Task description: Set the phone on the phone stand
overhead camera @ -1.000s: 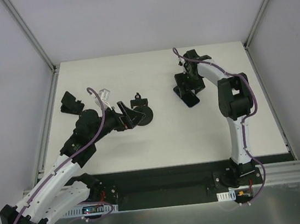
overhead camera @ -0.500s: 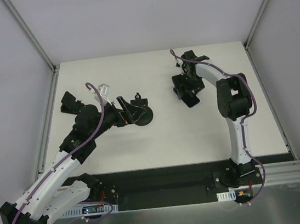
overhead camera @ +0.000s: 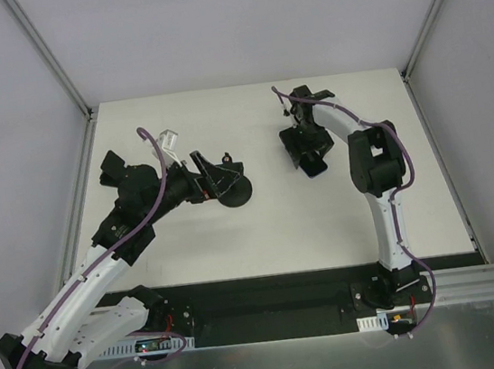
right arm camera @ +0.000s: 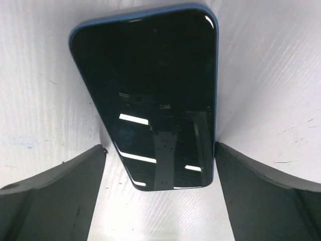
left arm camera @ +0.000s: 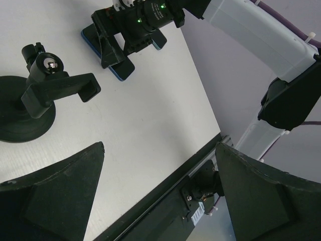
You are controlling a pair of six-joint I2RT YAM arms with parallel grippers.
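Note:
The phone (right arm camera: 150,90), glossy black with a blue rim, lies flat on the white table at the back right (overhead camera: 316,165). My right gripper (right arm camera: 159,150) is open, low over the phone's near end, one finger on each side and neither touching it; from above it covers most of the phone (overhead camera: 304,150). The phone stand (left arm camera: 50,90) stands at centre left, with a round disc base (overhead camera: 235,193) and a clamp holder on top. My left gripper (overhead camera: 212,178) is open and empty just left of the stand; in its wrist view (left arm camera: 158,196) the stand is at the upper left.
A blocky matte black piece (overhead camera: 110,166) lies at the far left of the table, partly behind the left arm. The table's dark front rail (overhead camera: 270,292) runs along the near edge. Grey walls with metal frame posts close the sides and back.
My left arm has risen slightly, keeping its gripper beside the stand. My right gripper has turned slightly over the phone. The phone and stand have not moved.

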